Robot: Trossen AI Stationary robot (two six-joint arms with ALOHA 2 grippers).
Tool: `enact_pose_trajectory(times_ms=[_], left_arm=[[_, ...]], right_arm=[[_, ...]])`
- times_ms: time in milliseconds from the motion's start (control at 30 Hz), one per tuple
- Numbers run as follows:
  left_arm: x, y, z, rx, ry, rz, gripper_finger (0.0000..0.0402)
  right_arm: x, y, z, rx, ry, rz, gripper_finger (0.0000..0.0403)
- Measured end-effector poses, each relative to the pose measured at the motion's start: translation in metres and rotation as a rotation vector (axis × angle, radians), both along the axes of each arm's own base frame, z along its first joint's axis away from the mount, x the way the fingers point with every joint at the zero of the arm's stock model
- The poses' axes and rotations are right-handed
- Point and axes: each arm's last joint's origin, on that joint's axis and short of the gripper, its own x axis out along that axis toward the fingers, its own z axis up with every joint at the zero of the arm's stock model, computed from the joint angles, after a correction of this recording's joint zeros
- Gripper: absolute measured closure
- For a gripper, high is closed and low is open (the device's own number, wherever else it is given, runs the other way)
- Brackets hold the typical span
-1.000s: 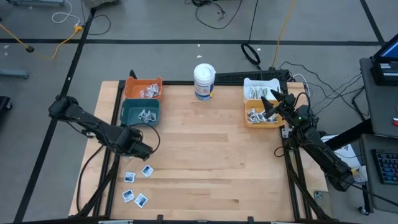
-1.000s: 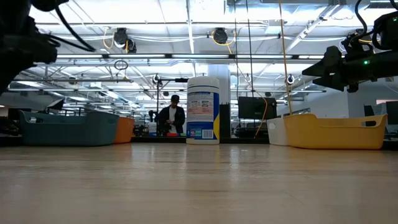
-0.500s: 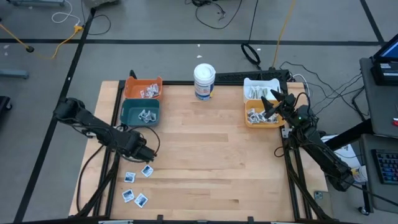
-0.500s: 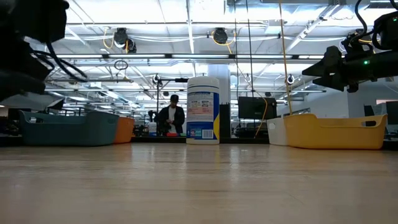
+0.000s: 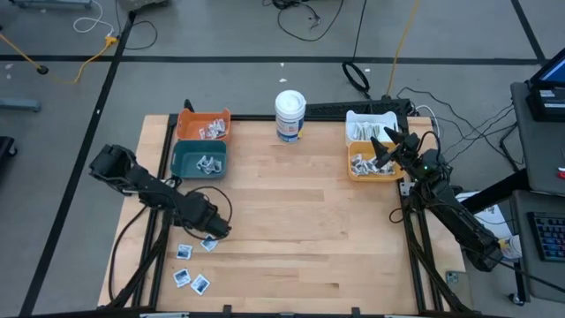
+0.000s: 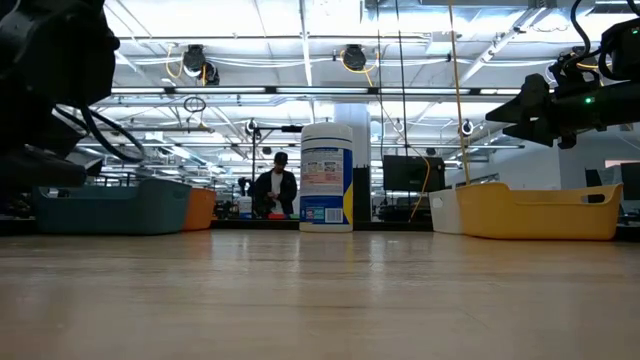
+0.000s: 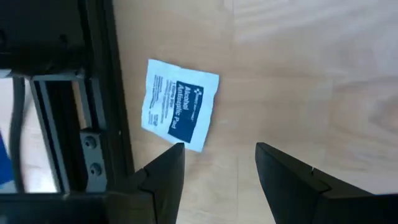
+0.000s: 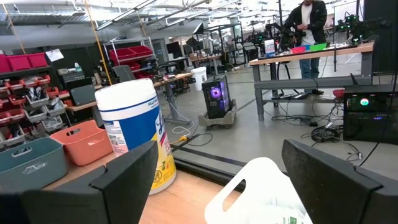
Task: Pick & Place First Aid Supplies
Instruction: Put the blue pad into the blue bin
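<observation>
Left gripper [image 7: 217, 158] held open and empty, alcohol wipe sachet [image 7: 179, 104] flat just ahead of its fingertips, black frame rail [image 7: 102, 93] alongside, right gripper [image 5: 381, 146] open, empty, above yellow bin [image 5: 371, 174].

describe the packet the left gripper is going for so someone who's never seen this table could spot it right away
Start at the teal bin on the table's left side and follow the left gripper down to the loose square sachets. The target is the white-and-blue sachet just ahead of the open fingers, nearest the gripper, while the others lie farther toward the table's front edge.

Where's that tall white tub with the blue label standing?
Seen from above, the tall white tub stands at the table's far edge, midway between the orange bin and the white bin.
</observation>
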Motion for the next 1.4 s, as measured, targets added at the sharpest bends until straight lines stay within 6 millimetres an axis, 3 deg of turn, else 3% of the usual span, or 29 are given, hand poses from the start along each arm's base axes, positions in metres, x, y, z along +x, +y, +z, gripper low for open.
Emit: enact_pose_trajectory(times_ms=[467, 1100, 1400], left_arm=[[-0.016, -0.005, -0.008, 0.196, 0.010, 0.243, 0.0199], [-0.022, 0.003, -0.022, 0.324, -0.092, 0.256, 0.0201], [-0.023, -0.003, -0.024, 0.283, -0.105, 0.190, 0.0251]], right_arm=[[0.000, 0.000, 0.000, 0.000, 0.000, 0.000, 0.0066], [0.000, 0.000, 0.000, 0.000, 0.000, 0.000, 0.0066], [0.000, 0.000, 0.000, 0.000, 0.000, 0.000, 0.0066]])
